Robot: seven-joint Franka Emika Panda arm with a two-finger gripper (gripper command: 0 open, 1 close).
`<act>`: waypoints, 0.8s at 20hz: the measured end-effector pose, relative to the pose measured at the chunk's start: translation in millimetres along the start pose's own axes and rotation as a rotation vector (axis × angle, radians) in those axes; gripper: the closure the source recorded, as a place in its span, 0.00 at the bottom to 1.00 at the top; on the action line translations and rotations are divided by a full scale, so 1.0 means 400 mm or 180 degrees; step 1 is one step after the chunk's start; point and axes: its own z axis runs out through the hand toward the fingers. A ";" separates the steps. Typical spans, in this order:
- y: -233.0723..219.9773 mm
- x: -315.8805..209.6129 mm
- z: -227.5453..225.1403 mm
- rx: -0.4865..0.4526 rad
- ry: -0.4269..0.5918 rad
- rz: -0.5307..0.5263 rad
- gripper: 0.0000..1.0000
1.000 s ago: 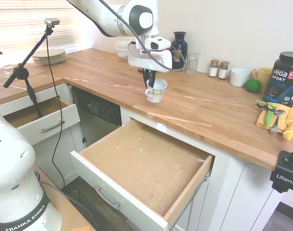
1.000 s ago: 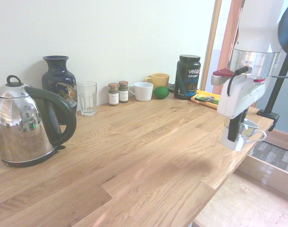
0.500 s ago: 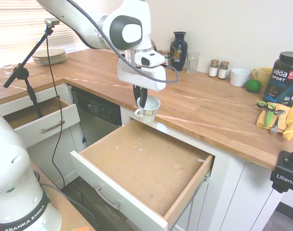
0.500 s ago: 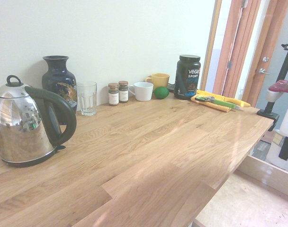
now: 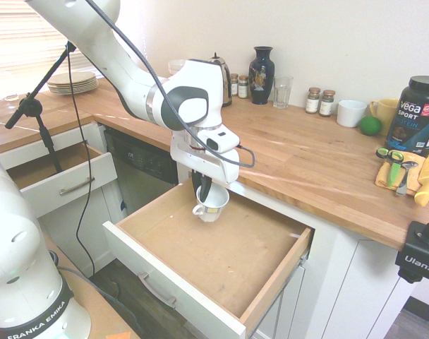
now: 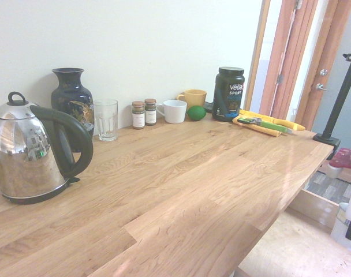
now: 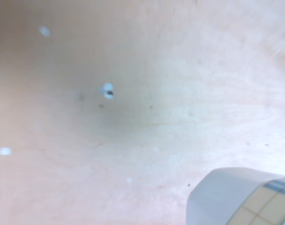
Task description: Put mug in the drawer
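- Two-finger gripper [image 5: 202, 185] hanging fingers-down above the wide open drawer [image 5: 221, 244], closing on the wall of the white teacup [image 5: 212, 203].
- Teacup sitting in the grip, mouth tilting upward, loop handle toward the drawer's front side; patterned band showing near its rim. Its base is still clear of the drawer floor.
- Wrist view: pale wood drawer floor, scattered with small white bits; grid-patterned side of the cup showing in one corner.
- Smaller drawer [image 5: 70, 176] standing open too, beyond the dishwasher [image 5: 140, 169].
- Stack of plates [image 5: 73, 83] resting on the wooden countertop [image 5: 299, 155] near the window blinds.
- Steel electric kettle [image 6: 34, 153] standing near the dark blue vase [image 6: 73, 104]; ribbed clear glass [image 6: 107, 121] just beside the vase.
- Two cork-topped spice jars [image 6: 144, 114] standing side by side, then plain white mug [image 6: 175, 112], yellow mug [image 6: 195, 99] and green lime-like object [image 6: 196, 113] lining up along the wall.
- Black Vega Sport tub [image 6: 228, 95] standing beside an orange-yellow cloth [image 6: 257, 128], green-handled tool [image 6: 272, 126] lying on the cloth.
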 end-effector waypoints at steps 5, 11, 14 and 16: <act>0.001 0.034 0.138 -0.0093 -0.0069 0.0020 1.00; 0.003 0.059 0.207 -0.0182 -0.0119 0.0047 1.00; 0.001 0.064 0.230 -0.0213 -0.0140 0.0048 1.00; -0.001 0.065 0.243 -0.0227 -0.0154 0.0051 1.00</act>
